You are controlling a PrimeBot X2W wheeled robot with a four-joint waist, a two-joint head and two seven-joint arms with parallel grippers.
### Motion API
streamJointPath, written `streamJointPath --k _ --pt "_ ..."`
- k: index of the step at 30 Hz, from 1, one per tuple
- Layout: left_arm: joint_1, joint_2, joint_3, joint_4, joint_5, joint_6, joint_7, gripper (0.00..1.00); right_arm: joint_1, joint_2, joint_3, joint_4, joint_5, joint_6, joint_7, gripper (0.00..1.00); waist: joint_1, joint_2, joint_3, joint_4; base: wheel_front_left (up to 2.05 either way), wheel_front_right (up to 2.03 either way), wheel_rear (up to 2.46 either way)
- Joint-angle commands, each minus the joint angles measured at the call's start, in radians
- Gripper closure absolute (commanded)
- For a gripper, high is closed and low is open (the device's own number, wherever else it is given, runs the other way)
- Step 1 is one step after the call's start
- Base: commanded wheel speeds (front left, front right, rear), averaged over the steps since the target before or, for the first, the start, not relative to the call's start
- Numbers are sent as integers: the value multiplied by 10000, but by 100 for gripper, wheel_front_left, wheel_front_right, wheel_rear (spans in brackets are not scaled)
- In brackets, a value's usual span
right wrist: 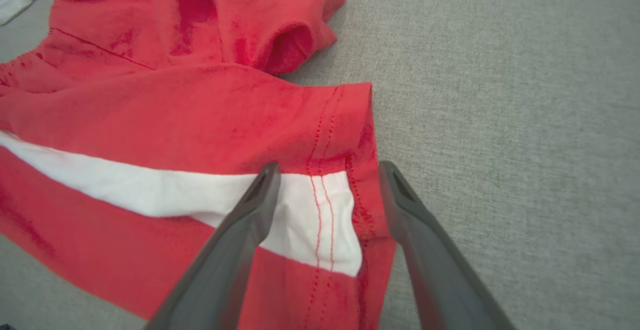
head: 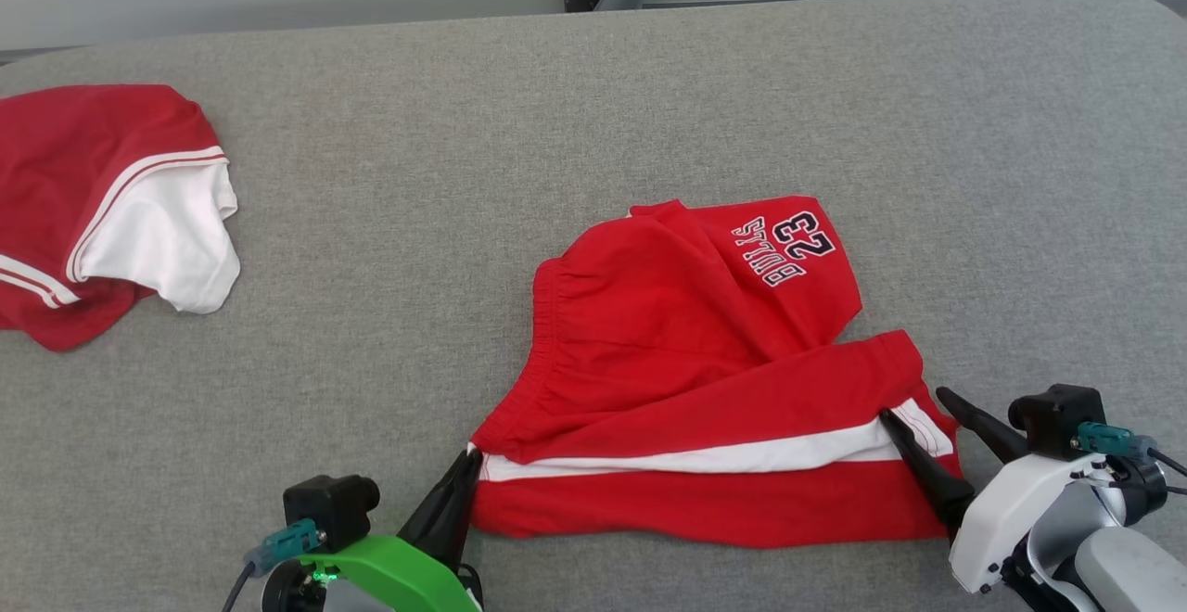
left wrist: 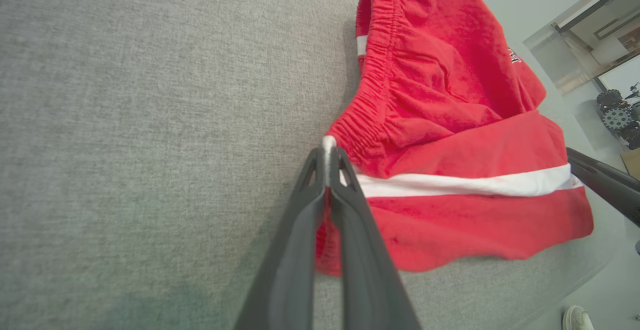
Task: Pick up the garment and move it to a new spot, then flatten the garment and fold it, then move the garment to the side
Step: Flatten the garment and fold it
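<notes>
On grey cloth (head: 649, 83), red shorts (head: 686, 380), perhaps folded.

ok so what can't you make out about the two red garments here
- The second red garment: cut off by the head view's left edge.
- Lettering on the shorts: cropped by the right wrist view's top edge.
- Cloth inside the left gripper: hidden by its closed fingers, left wrist view.

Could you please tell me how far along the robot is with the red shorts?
Done, apparently: the red shorts lie on the grey surface, so the first move looks finished. In hand: flattening; the left gripper is shut on the waistband corner, and the right gripper stands open astride the hem. To do: the upper leg is bunched, no neat fold shows, and the shift aside remains.
</notes>
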Motion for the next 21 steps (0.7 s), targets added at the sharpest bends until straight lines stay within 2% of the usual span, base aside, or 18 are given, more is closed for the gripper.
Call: streamJointPath --k 1,10,11,12,13,14,15,21 --pt "-157 105 43 6 0 7 4 100 -143 -107 122 113 159 -7 1 0 0 0 9 34 0 0 0" --pt "-291 134 8 51 -20 16 3 100 -566 -286 948 605 820 -7 -83 0 0 0 54 40 0 0 0" --pt "-302 130 -4 52 -23 20 12 100 -590 -303 1032 659 839 -7 -121 8 0 0 49 37 0 0 0" --pt "-309 130 -15 56 -25 24 16 100 -612 -315 1091 686 843 -7 -168 10 0 0 43 34 0 0 0" --pt "-310 131 -20 59 -30 28 14 100 -629 -341 1123 704 816 -7 -231 8 0 0 32 29 0 0 0" --pt "-304 133 -28 60 -35 36 11 100 -607 -366 1152 700 784 -7 -298 1 0 0 21 24 0 0 0" --pt "-295 134 -38 60 -37 41 13 100 -551 -399 1169 673 739 -7 -360 0 0 0 11 22 0 0 0" --pt "-144 156 -54 30 -89 90 -9 100 127 -445 947 214 663 -7 -584 0 0 0 -88 -33 0 0 0"
